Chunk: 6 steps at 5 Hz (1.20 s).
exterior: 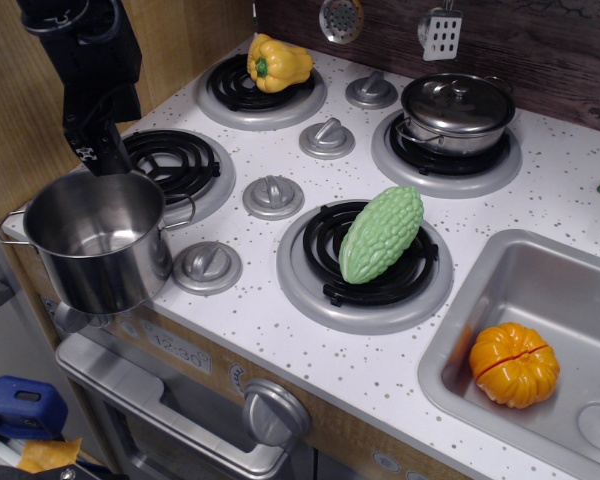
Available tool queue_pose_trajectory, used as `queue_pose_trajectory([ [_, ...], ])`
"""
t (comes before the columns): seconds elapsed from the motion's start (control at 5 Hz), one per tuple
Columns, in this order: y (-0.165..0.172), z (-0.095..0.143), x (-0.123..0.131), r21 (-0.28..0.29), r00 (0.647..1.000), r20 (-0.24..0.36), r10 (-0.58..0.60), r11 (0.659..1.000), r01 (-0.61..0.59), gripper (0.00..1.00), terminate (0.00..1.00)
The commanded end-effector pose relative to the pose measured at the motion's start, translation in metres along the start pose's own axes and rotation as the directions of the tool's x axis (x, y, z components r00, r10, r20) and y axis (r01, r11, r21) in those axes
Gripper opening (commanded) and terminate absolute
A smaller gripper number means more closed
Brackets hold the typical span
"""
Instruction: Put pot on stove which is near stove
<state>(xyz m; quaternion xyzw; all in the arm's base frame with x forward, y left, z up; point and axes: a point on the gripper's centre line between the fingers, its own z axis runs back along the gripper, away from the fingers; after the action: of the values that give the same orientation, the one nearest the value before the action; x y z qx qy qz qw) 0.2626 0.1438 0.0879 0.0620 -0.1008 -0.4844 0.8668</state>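
The gripper [105,160] reaches down from the top left, and its dark fingers meet the far rim of the pot [98,243]; whether the jaws clamp that rim or merely rest at it cannot be told from this angle. The pot sits at the near left corner of the white speckled top (open, lidless, its inside shiny), just in front of the stove [180,165], overlapping that burner's near edge and partly overhanging the counter's front. A grey knob [207,266] lies just right of the pot. Further right, a bumpy green gourd [380,234] lies across the near right burner. At the far left a yellow pepper [276,62] rests on a burner, and at the far right a lidded steel pot [456,110] stands on another. An orange pumpkin [514,364] lies in the sink [540,280] at the right.
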Motion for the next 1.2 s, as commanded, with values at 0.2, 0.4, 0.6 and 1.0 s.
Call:
queue_pose_trajectory([
  [0.2,-0.001,-0.008,-0.002,-0.015,0.999,0.046,0.001,1.0,-0.001,1.0,0.0],
  [0.4,-0.001,-0.014,-0.004,-0.011,0.998,0.066,-0.006,1.0,0.006,1.0,0.0],
  [0.6,-0.006,-0.024,-0.007,-0.005,0.996,0.092,0.003,1.0,-0.003,1.0,0.0],
  [1.0,-0.011,-0.038,-0.011,-0.011,0.989,0.148,0.027,1.0,-0.026,1.0,0.0],
])
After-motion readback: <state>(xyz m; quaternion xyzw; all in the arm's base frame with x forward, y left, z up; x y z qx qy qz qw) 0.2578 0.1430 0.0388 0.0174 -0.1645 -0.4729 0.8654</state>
